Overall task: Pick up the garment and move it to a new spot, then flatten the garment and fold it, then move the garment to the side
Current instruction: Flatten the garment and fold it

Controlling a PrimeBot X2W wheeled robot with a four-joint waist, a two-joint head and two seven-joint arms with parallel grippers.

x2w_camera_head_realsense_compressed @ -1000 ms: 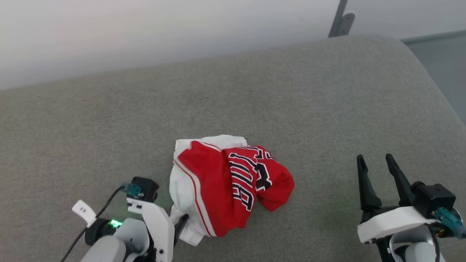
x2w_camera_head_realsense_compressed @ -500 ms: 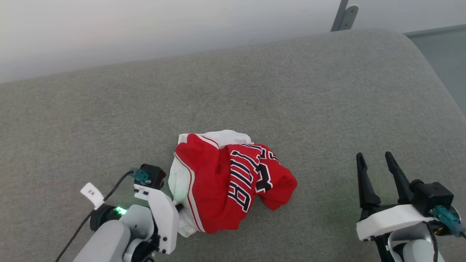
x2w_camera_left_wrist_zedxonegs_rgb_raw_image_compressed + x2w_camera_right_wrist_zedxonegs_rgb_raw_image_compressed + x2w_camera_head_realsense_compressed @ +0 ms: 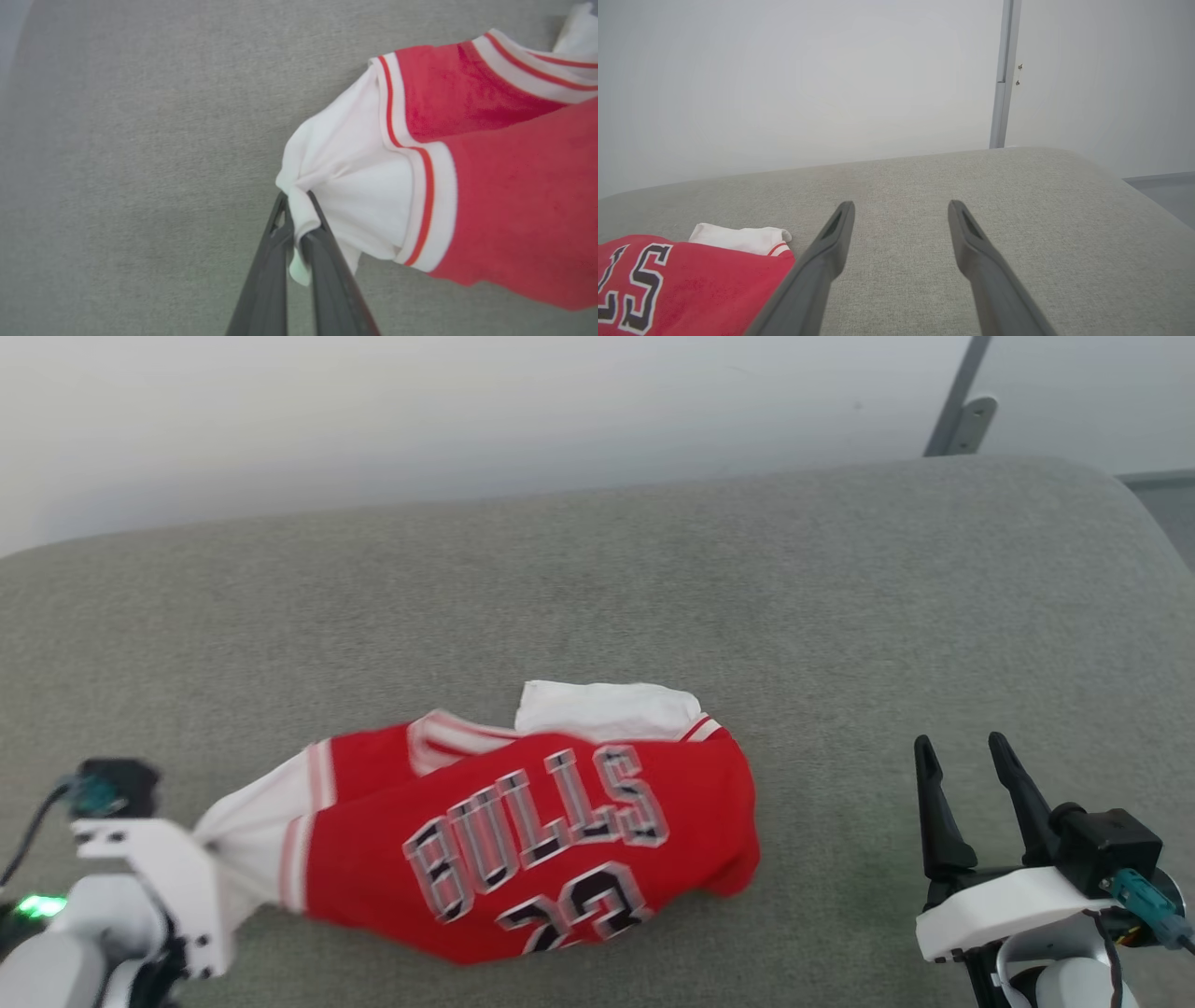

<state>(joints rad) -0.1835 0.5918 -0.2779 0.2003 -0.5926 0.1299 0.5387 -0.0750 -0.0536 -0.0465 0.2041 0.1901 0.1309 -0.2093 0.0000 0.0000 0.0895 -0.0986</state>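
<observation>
The soft red T-shirt with white sleeves (image 3: 532,840) has been drawn out leftward across the grey fabric surface (image 3: 653,569). The left hand (image 3: 296,205), clamped on a sleeve cuff, drags it to relocate it. The right hand (image 3: 962,747) waits wide and empty.

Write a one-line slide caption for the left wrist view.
The left gripper pinches a white sleeve of the garment between its fingers, against grey upholstery.

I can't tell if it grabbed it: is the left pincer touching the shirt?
Touching. The left wrist view shows the left pincer pinching the white sleeve of the garment.
</observation>
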